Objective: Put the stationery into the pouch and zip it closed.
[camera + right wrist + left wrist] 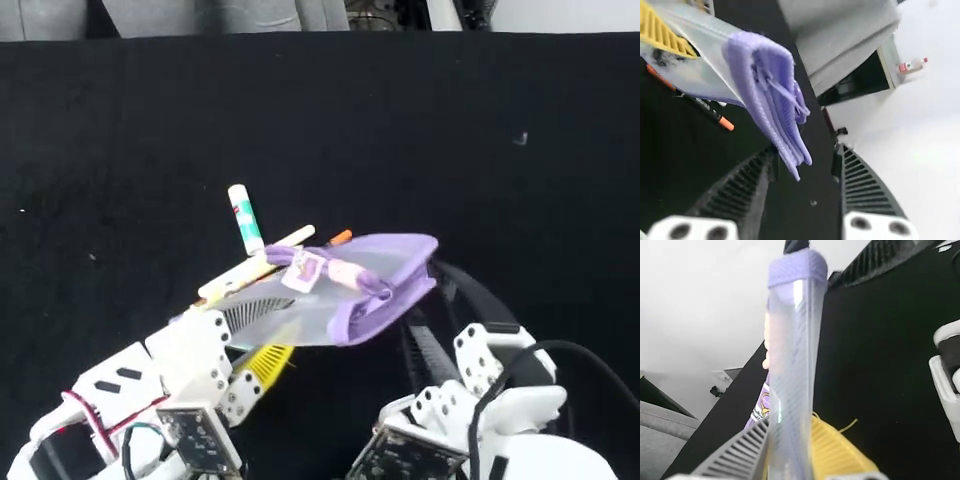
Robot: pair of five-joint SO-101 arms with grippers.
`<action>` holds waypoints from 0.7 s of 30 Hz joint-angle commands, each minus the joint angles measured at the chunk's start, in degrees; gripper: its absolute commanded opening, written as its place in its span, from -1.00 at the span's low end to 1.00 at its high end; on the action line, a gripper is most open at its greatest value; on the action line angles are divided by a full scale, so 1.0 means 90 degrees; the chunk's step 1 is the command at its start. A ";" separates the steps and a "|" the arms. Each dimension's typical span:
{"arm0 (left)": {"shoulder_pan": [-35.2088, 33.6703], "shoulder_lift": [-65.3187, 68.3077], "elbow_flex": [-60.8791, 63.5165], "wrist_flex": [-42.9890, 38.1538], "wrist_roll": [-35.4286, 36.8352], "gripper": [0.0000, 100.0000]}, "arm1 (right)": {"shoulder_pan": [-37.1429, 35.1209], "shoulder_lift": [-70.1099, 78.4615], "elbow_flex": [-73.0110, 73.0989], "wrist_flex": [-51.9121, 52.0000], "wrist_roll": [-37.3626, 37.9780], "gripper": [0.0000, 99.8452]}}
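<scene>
The translucent pouch with purple trim is lifted off the table, slanting. My left gripper is shut on its near-left end, with the clear wall pinched between a grey ribbed finger and a yellow one. My right gripper is open, and the pouch's purple end hangs between its black fingers without being pinched. A green-and-white glue stick, a cream pen and an orange-tipped pen lie on the table behind and under the pouch.
The black table stretches open to the back and both sides. Both arm bases crowd the front edge. A purple zip pull and a pale charm dangle on top of the pouch.
</scene>
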 commanded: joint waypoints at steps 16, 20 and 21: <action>0.0190 0.0000 -0.0005 0.0020 -0.0059 -0.94 | 0.0039 0.0112 -0.0825 -0.0264 0.0293 -0.62; 0.0190 0.0000 -0.0005 0.0010 -0.0049 -0.94 | 0.0029 0.0767 -0.1284 0.0147 0.0264 -0.62; 0.0190 0.0000 -0.0005 0.0020 -0.0049 -0.94 | 0.0029 0.0894 -0.1411 0.0156 0.0176 -0.62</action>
